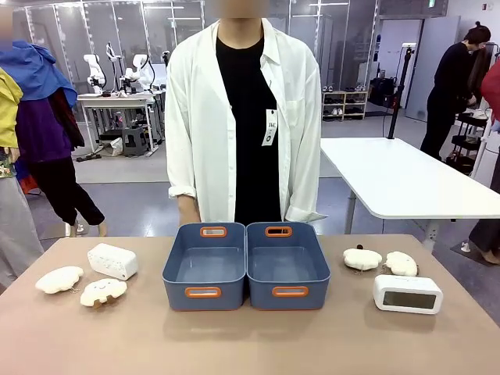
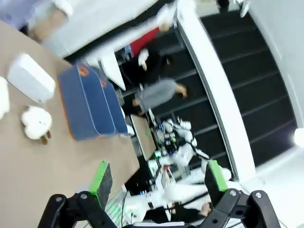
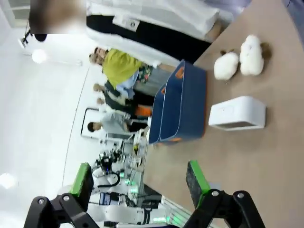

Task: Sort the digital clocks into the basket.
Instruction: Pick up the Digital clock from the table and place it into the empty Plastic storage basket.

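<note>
Digital clocks — left clock [image 1: 112, 261] and right clock [image 1: 407, 294] both sit on the tabletop [image 1: 234, 344], outside the baskets, each near a pair of plush toys [image 1: 103, 292]. Left basket [image 1: 176, 291] and right basket [image 1: 316, 289] touch side by side at mid-table. The front view looks down into them, floors bare, with a person [image 1: 234, 117] standing behind. Left wrist view: left claw [image 2: 159, 180] spread wide, holding nothing, left clock farther off. Right wrist view — right claw [image 3: 139, 183] equally spread and empty, right clock beside the basket wall.
</note>
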`<action>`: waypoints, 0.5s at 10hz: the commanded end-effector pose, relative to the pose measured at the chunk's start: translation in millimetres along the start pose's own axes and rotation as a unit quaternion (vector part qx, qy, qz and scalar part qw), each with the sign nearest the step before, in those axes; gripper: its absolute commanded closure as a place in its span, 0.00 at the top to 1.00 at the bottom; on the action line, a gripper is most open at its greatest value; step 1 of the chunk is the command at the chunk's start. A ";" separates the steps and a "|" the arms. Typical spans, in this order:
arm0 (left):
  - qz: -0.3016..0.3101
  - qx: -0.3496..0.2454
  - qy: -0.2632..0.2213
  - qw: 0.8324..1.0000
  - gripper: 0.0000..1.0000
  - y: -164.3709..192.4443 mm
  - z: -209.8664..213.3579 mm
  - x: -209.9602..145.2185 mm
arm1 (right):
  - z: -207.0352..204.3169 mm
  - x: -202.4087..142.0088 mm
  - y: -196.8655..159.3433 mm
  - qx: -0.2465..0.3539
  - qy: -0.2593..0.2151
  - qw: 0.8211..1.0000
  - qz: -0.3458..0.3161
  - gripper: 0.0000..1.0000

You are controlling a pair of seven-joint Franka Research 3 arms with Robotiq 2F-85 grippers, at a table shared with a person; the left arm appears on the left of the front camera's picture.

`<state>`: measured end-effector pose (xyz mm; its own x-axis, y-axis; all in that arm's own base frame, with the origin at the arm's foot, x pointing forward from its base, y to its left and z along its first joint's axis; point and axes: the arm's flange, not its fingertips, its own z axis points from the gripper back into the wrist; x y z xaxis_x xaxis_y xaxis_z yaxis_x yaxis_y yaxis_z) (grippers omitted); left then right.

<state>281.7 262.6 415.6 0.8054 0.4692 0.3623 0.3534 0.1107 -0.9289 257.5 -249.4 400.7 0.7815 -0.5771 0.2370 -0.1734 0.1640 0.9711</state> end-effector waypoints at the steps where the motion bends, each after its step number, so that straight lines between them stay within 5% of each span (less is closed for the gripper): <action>1: -0.011 0.003 -0.018 1.000 1.00 -5.2 -10.5 14.2 | -30.4 4.4 17.9 0.001 0.000 1.000 0.013 1.00; 5: -0.002 0.002 -0.016 1.000 1.00 0.3 3.4 5.3 | -2.6 3.4 6.6 0.001 -0.006 1.000 0.009 1.00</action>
<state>292.5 265.4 417.4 0.7806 0.5092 0.3624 0.3509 0.1229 -0.9283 268.9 -243.8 408.2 0.7694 -0.5860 0.2543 -0.1835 0.1786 0.9667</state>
